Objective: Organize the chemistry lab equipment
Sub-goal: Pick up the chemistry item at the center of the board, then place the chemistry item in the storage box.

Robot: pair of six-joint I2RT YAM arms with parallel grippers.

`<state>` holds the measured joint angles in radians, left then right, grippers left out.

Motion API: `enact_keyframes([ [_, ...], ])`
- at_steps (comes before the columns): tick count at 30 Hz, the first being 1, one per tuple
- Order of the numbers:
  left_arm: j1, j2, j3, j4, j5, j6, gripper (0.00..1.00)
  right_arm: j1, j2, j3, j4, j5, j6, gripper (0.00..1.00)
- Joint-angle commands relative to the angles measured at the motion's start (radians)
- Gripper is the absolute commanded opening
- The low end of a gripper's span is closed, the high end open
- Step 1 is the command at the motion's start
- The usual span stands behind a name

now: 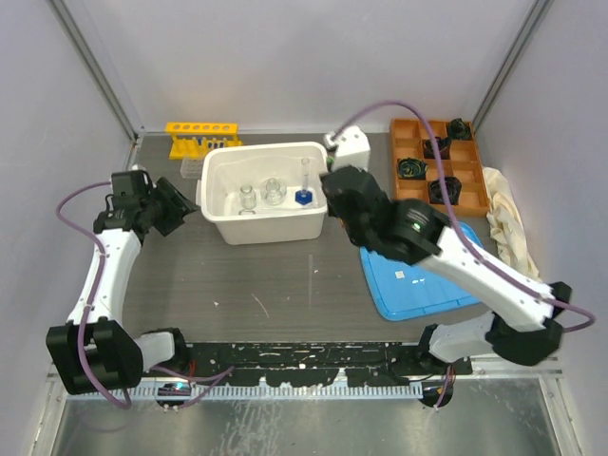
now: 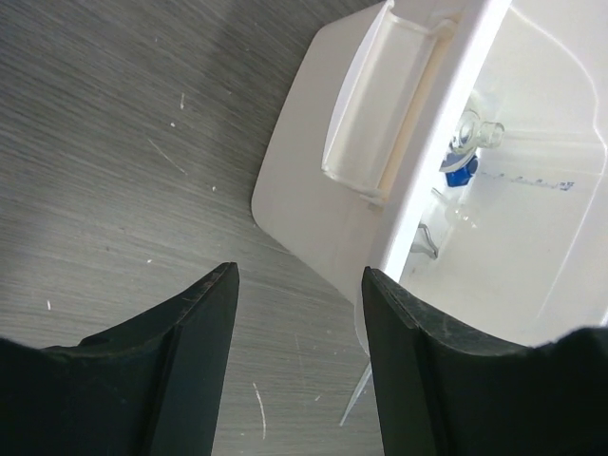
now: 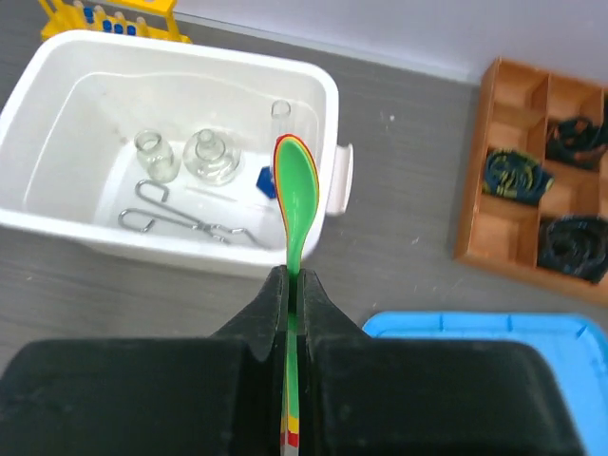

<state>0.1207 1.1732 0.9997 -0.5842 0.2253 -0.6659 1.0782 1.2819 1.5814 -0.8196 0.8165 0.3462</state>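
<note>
The green spatula is a slim, spoon-shaped blade edged in red and yellow. The right tool is pinched tight on its handle, the bowl pointing at the right end of the white tub. The left tool stands part open and empty beside the tub's left end

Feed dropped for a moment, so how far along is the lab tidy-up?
Done: two flasks, metal tongs and the blue-based cylinder are in the white bin. In hand: the right hand grips the green spatula near the bin. Left: yellow rack and clear rack sit outside it; left hand open, empty.
</note>
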Motion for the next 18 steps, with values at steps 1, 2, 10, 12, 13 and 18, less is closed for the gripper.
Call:
enact_keyframes([
  [1, -0.01, 0.05, 0.095, -0.064, -0.041, -0.013, 0.56, -0.154, 0.25, 0.211, 0.157, -0.217, -0.311, 0.01],
  [2, -0.01, 0.063, 0.116, -0.072, -0.048, -0.017, 0.56, -0.204, 0.312, 0.282, 0.143, -0.294, -0.32, 0.01],
  [10, -0.01, 0.156, 0.307, -0.208, -0.141, 0.01, 0.56, -0.304, 0.79, 0.826, -0.006, -0.648, -0.402, 0.01],
  [12, -0.009, 0.176, 0.355, -0.236, -0.153, 0.018, 0.57, -0.321, 0.791, 0.765, 0.052, -0.74, -0.392, 0.01],
  [13, -0.008, 0.189, 0.374, -0.263, -0.154, 0.025, 0.57, -0.323, 0.799, 0.759, 0.06, -0.77, -0.399, 0.01],
  [18, -0.008, 0.255, 0.429, -0.28, -0.167, 0.041, 0.57, -0.325, 0.854, 0.774, -0.009, -0.947, -0.505, 0.01],
])
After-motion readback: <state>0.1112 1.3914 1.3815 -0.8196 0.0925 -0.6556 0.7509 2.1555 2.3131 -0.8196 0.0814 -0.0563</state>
